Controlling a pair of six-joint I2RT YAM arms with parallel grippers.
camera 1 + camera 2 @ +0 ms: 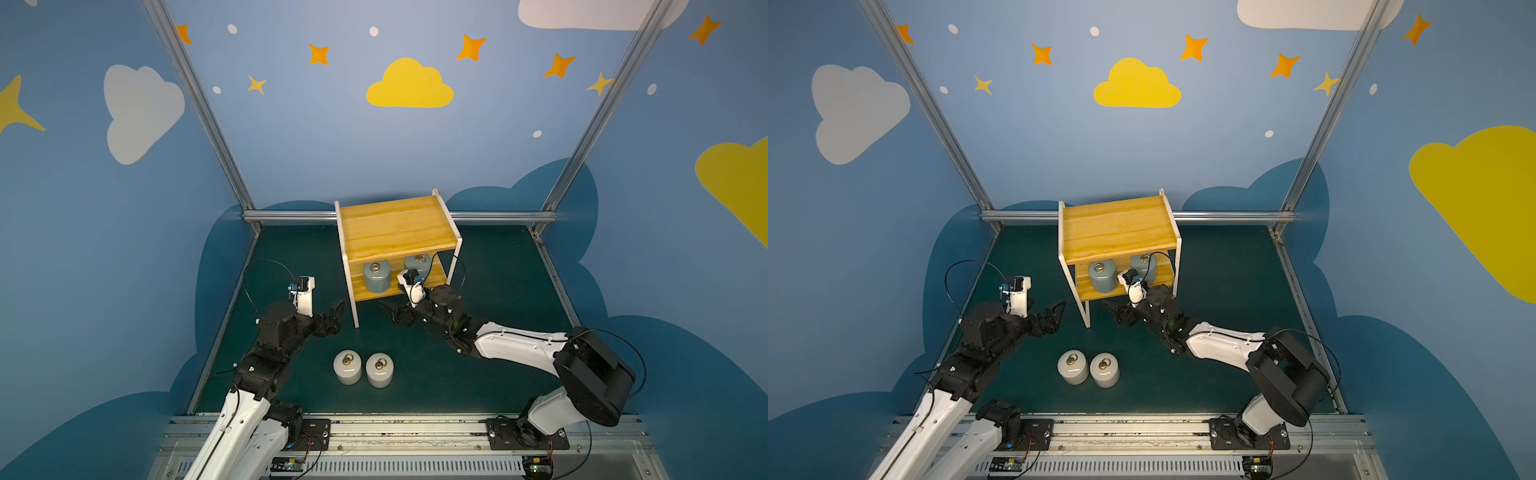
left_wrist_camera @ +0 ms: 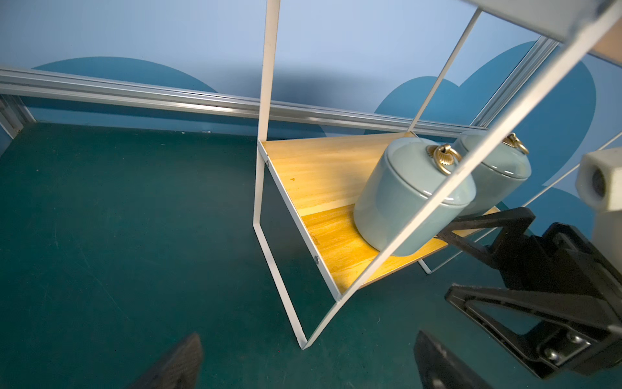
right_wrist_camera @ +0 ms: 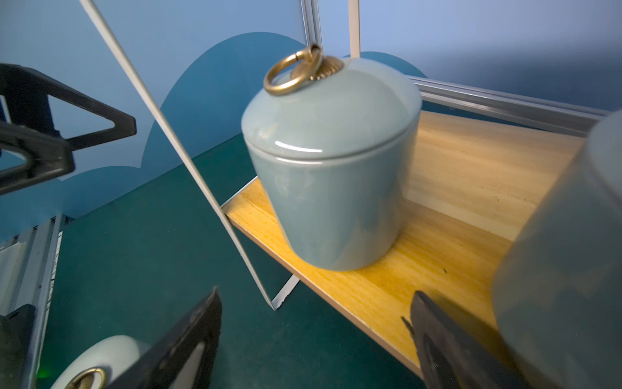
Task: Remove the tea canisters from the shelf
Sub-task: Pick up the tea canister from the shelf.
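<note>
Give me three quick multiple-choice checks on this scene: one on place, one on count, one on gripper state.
1. Where on the shelf do the grey-blue canisters stand?
A. top board
B. lower board
C. one on each board

2. How many white canisters stand on the green mat?
A. one
B. three
C. two

3. How is the right gripper?
A. open and empty
B. shut on a canister
C. shut on a lid ring

Answers:
1 B: both sit under the bare top board.
2 C: a pair stands in front of the shelf.
3 A: the right wrist view shows its fingers apart with nothing between them.
</note>
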